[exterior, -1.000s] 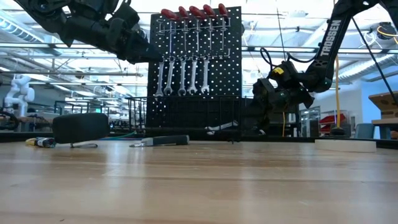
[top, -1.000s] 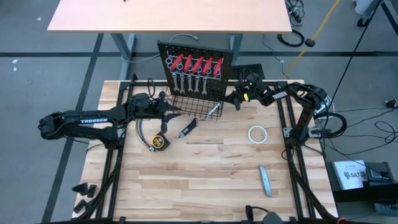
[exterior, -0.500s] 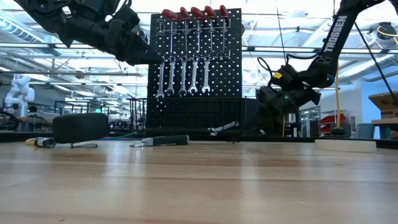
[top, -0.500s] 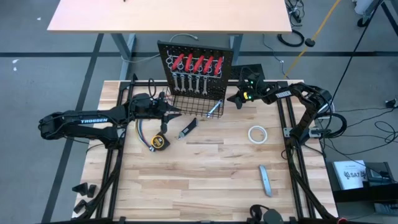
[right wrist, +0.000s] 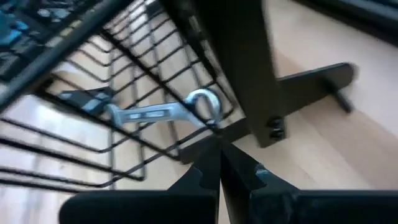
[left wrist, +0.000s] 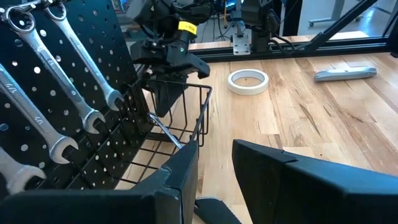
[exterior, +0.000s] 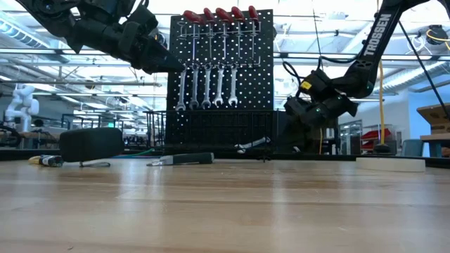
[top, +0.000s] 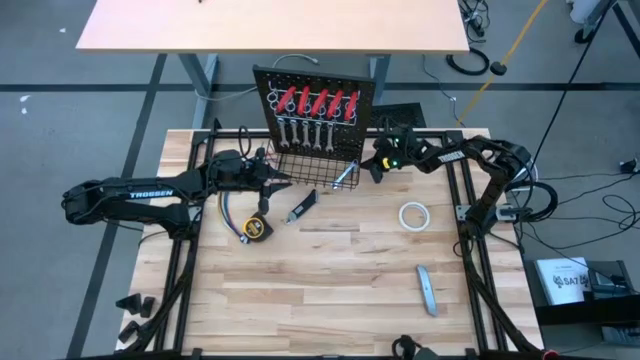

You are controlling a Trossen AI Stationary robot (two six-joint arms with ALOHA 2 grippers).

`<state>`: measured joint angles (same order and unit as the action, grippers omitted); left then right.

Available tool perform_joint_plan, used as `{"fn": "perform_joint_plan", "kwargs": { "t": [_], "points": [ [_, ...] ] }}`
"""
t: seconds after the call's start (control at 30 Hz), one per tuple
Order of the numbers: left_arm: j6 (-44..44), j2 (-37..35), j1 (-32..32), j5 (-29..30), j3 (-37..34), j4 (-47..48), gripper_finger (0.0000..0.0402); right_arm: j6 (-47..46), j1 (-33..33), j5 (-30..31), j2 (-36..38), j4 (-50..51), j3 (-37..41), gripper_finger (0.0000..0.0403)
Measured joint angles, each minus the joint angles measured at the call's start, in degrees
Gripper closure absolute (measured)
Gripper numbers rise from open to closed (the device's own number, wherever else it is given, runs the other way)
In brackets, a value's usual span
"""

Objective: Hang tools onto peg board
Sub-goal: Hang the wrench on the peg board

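The black peg board (top: pixel 312 108) stands at the table's far edge. Red-handled tools (top: pixel 315 100) hang on it above a row of silver wrenches (top: pixel 305 133). One more wrench (top: pixel 343 176) leans in the wire basket (top: pixel 312 168) at the board's base, its ring end (right wrist: pixel 205 102) at the basket's right corner. My right gripper (top: pixel 371 168) is shut, with its tips beside that corner. My left gripper (top: pixel 280 180) hangs open at the basket's left side, raised above the table, and I see nothing between its fingers (left wrist: pixel 180 177). My right gripper (right wrist: pixel 219 155) comes slanting down from the table's right. Its shut tips stand at the basket's corner wire (right wrist: pixel 214 127), just under the wrench's ring end. I cannot tell whether they touch the wire or the wrench.
On the table lie a yellow tape measure (top: pixel 256 228), a black-handled knife (top: pixel 303 205), a white tape roll (top: pixel 414 216) and a grey bar (top: pixel 427 290). Coloured wires (top: pixel 227 212) trail under the left arm. The table's near half has free room.
My right gripper has sunk a little toward the table, closer to the basket's right corner, and has turned at the wrist. It has stayed shut.
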<state>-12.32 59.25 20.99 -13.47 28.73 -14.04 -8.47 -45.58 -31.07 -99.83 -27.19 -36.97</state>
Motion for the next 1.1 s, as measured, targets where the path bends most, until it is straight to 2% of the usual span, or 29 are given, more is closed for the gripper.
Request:
{"fn": "perform_joint_plan", "kwargs": {
  "t": [0.13,0.4,0.6,0.87,1.0,1.1],
  "points": [
    [0.02,-0.01,0.00,-0.02,0.00,-0.01,0.0295,0.61,0.29,3.15,0.00,-0.78,0.02,0.0403],
    [0.00,0.02,0.00,-0.01,0.00,-0.04,0.0295,0.61,0.67,3.64,-0.02,-3.48,0.07,0.0403],
    [-0.02,-0.01,0.00,-0.02,0.00,-0.69,0.0295,-0.37,1.53,-1.80,-0.03,-7.29,0.07,0.0403],
    [0.00,-0.01,0.02,-0.02,0.00,-0.65,0.0295,-0.39,1.71,-3.90,-0.07,-8.51,0.07,0.0403],
    [3.36,0.73,0.02,-5.07,0.37,-3.20,0.0295,-0.75,1.71,-4.76,-0.07,-8.97,0.07,0.0403],
    [7.24,3.23,-0.40,-5.13,2.93,-4.43,0.0295,-1.11,1.71,-5.02,-0.07,-9.42,0.07,0.0403]
  ]
}}
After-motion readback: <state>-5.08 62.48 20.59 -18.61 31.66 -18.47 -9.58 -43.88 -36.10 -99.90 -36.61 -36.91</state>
